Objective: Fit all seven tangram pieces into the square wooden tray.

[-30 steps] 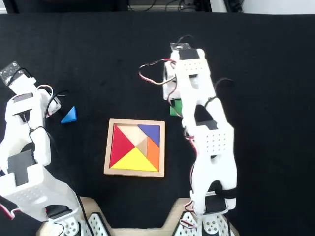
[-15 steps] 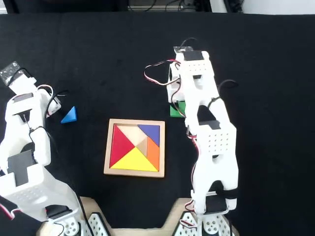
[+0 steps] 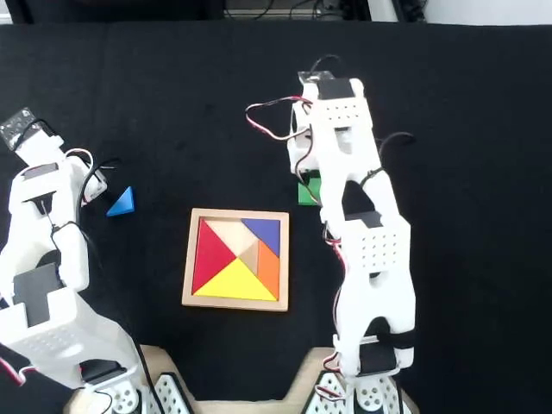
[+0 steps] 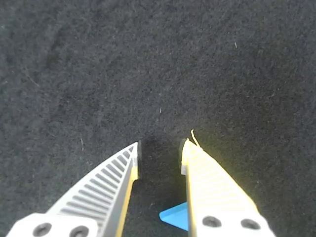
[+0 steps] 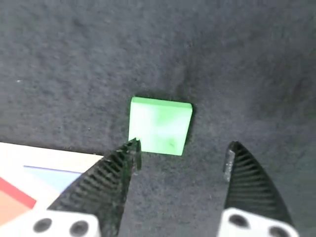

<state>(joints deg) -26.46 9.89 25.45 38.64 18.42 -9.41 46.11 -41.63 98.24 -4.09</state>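
Two claws, neither holding anything. The right claw [image 5: 181, 150] was spread wide, two dark ridged fingers well apart. Just past the tips lay one flat green square piece [image 5: 159, 126] with a smooth face and crisp edges. One fingertip sat right at its near corner, but I couldn't tell if it was actually touching.

The left claw [image 4: 160, 148] was only slightly parted, a narrow gap between two pale ribbed fingers with nothing clamped in it. One small blue triangle piece [image 4: 175, 217] peeked out on the cloth between the fingers, back from the tips.

From overhead, the green square lay near the far right corner of the square wooden tray [image 3: 237, 213], apart from it and half under the right arm. The blue triangle was well off to the tray's left, beside the left arm.

The tray had a light wood rim, and I counted four coloured pieces inside:
- one big red triangle [image 3: 210, 254]
- one big yellow triangle [image 3: 235, 282]
- one blue piece [image 3: 266, 230]
- one orange piece [image 3: 270, 269]

There were also two pale patches near the middle and top. I couldn't tell if those were wooden pieces or bare tray floor.

Everything sat on a fuzzy black cloth [image 3: 172, 103].
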